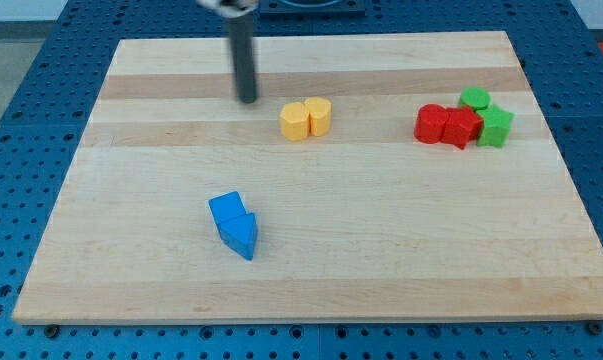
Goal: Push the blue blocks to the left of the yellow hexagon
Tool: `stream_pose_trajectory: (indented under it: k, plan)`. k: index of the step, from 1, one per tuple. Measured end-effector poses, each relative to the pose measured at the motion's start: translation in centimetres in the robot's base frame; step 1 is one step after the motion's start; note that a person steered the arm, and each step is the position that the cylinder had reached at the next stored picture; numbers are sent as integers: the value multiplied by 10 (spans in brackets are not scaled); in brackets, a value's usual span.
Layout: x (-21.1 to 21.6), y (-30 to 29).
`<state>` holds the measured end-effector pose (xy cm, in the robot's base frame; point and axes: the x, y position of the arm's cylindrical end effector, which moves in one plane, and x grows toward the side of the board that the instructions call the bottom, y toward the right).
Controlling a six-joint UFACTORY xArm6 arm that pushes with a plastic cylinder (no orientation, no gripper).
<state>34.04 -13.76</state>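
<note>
Two blue blocks touch each other at the view's lower left of the wooden board: a blue cube (227,212) and a blue triangular block (241,237) just below and right of it. A yellow hexagon (295,121) sits at the upper middle, touching a yellow cylinder-like block (318,116) on its right. My tip (247,99) is on the board to the left of the yellow hexagon, a little above its level, and well above the blue blocks. It touches no block.
Two red blocks (447,126) and two green blocks (487,115) are clustered at the view's upper right. The wooden board (101,260) lies on a blue perforated table (21,150).
</note>
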Motion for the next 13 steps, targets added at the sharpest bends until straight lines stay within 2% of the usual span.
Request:
stream_pose_trajectory:
  k: [1,2,3,4,7,9,11,12,13]
  plan:
    - [65,-94]
    - [177,-65]
    - [272,1]
    - [263,63]
    - [219,61]
    - [209,23]
    - [185,92]
    - [158,117]
    - [118,118]
